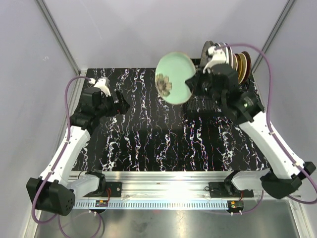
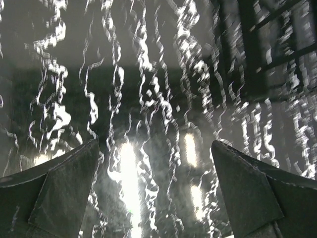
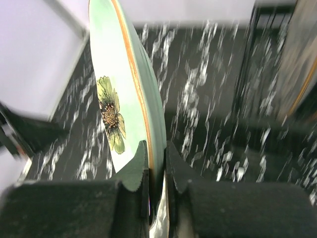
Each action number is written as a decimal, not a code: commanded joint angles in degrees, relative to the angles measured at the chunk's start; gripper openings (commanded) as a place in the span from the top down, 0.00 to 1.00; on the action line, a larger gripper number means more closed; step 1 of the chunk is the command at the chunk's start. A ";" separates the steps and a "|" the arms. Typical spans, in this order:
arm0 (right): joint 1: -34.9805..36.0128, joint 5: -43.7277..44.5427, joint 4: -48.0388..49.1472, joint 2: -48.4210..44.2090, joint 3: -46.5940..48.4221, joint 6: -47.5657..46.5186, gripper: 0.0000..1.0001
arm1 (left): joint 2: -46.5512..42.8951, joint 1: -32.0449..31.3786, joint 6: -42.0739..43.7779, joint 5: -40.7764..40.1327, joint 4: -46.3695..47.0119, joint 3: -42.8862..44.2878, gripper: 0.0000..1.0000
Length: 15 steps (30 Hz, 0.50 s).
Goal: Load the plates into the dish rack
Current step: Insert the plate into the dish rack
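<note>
My right gripper (image 1: 194,84) is shut on the rim of a pale green plate (image 1: 173,77) with a flower picture, held on edge in the air above the table's far middle. In the right wrist view the plate (image 3: 126,89) stands between my fingers (image 3: 136,168). The black wire dish rack (image 1: 218,96) stands at the far right, mostly behind my right arm, with several plates (image 1: 238,64) upright in it. My left gripper (image 1: 121,104) is open and empty over the table's far left; its view shows only the marbled tabletop between the fingertips (image 2: 79,163) and part of the rack (image 2: 267,54).
The table (image 1: 148,144) has a black top with white marbling. Grey walls and metal frame posts (image 1: 57,34) stand close behind it. An aluminium rail (image 1: 163,186) with both arm bases runs along the near edge.
</note>
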 commanded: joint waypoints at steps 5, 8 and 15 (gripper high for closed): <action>0.28 15.60 2.45 10.73 24.42 -10.27 1.00 | -2.10 -0.31 0.60 2.17 4.02 -1.19 0.01; 0.36 19.66 5.69 12.67 27.85 -13.08 1.00 | -2.36 -0.31 0.43 2.43 4.02 -1.19 0.01; 0.54 28.98 5.87 19.79 38.33 -23.08 1.00 | -2.62 -0.31 -0.10 4.19 4.19 -1.28 0.01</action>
